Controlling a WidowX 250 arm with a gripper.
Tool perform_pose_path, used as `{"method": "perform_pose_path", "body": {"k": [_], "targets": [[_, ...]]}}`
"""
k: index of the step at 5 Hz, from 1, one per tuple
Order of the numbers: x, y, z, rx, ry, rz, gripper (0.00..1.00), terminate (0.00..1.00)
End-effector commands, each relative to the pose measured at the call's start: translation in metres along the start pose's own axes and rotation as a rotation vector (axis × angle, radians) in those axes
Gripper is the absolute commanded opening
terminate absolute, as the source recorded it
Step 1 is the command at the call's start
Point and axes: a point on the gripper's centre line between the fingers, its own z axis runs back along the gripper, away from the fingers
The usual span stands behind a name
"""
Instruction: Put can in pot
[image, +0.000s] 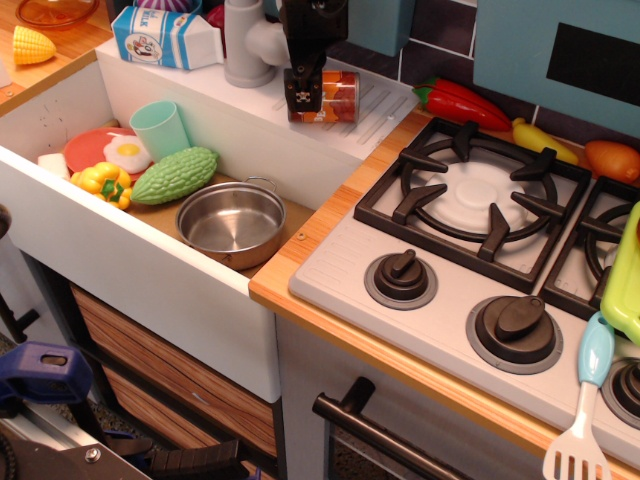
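Toy kitchen: the pot (231, 222) sits in the sink (120, 255); at its 1 o'clock, on the worktop (300, 262) ledge, the gripper (303, 92) covers the can (333, 97); whether clamped, I cannot tell.

A black robot end effector (303, 95) hangs over the left end of a small orange-labelled tin can (333, 97) lying at the worktop's (300, 245) back edge; a shallow shiny steel pot (231, 222) sits below in the white sink (130, 262).

can (337, 96) left end: hidden by gripper (303, 98) (jaws unclear)
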Motion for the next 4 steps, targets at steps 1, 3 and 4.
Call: {"method": "perform_pose_path", "body": {"k": [1, 3, 4], "targets": [[0.001, 0.021, 0.001, 0.068, -0.044, 0.001, 1.0, 0.0], [0.001, 0.017, -0.017, 0.064, -0.07, 0.044, 1.0, 0.0], [0.001, 0.009, -0.013, 0.033, -0.063, 0.079, 0.0, 0.0]]}}
